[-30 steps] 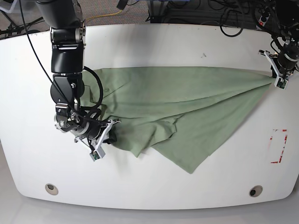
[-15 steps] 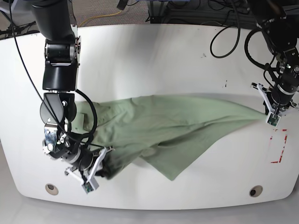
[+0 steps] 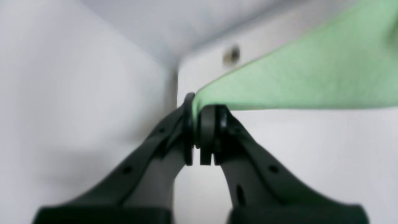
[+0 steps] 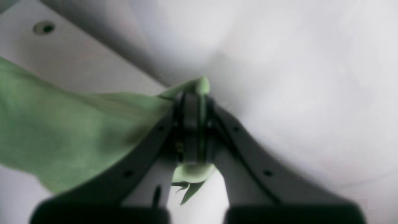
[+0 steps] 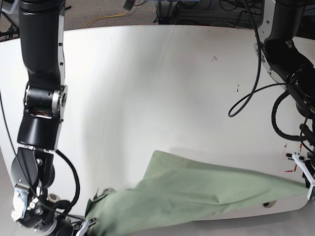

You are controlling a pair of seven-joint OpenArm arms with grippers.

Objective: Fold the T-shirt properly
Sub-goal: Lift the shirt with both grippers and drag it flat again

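Note:
The pale green T-shirt (image 5: 197, 196) is stretched wide above the table's front edge, with its lower part past the edge. At the bottom left of the base view my right gripper (image 5: 84, 227) is shut on the shirt's left end. The right wrist view shows bunched fabric (image 4: 62, 124) pinched in that gripper (image 4: 192, 96). At the far right my left gripper (image 5: 308, 189) is shut on the shirt's right tip. In the left wrist view a taut green sheet (image 3: 295, 81) runs away from the closed left gripper (image 3: 195, 107).
The white table (image 5: 162, 98) stretches behind the shirt. A red tape mark (image 5: 289, 156) lies near its right edge, close to my left arm. A round hole (image 5: 266, 203) sits at the front right beside the cloth. Cables lie beyond the back edge.
Both grippers have pulled the shirt from the table's middle toward the front edge. It is now held up in the air and stretched, partly past the edge. Both grips have held.

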